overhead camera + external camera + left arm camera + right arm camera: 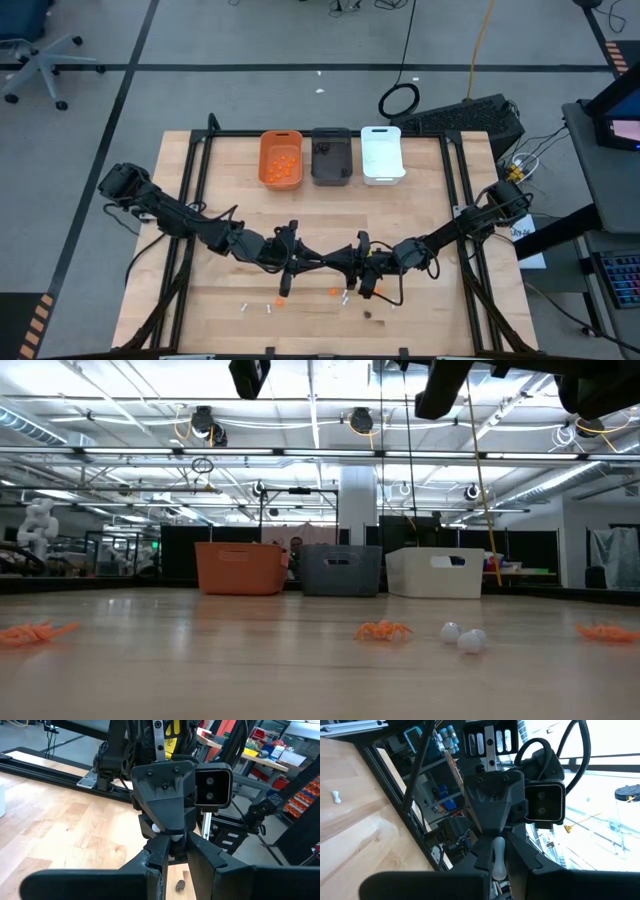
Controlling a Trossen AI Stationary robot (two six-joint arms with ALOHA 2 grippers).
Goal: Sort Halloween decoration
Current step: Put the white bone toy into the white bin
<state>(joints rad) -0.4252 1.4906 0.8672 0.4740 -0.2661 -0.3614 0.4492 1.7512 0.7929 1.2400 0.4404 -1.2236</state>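
Above the table (200,200), white stick (498,857) clamped between both fingers, left gripper (318,262) and right gripper (345,264); release to be staggered

Bright even overhead light, faint shadows on the table (420,230), window glare, near fingers blurred

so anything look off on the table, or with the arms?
Yes: both grippers meet nose to nose above the near-middle of the table, and one small white stick sits pinched between the left gripper and right gripper, as if both hold it. Bins stand straight; loose pieces lie scattered below.
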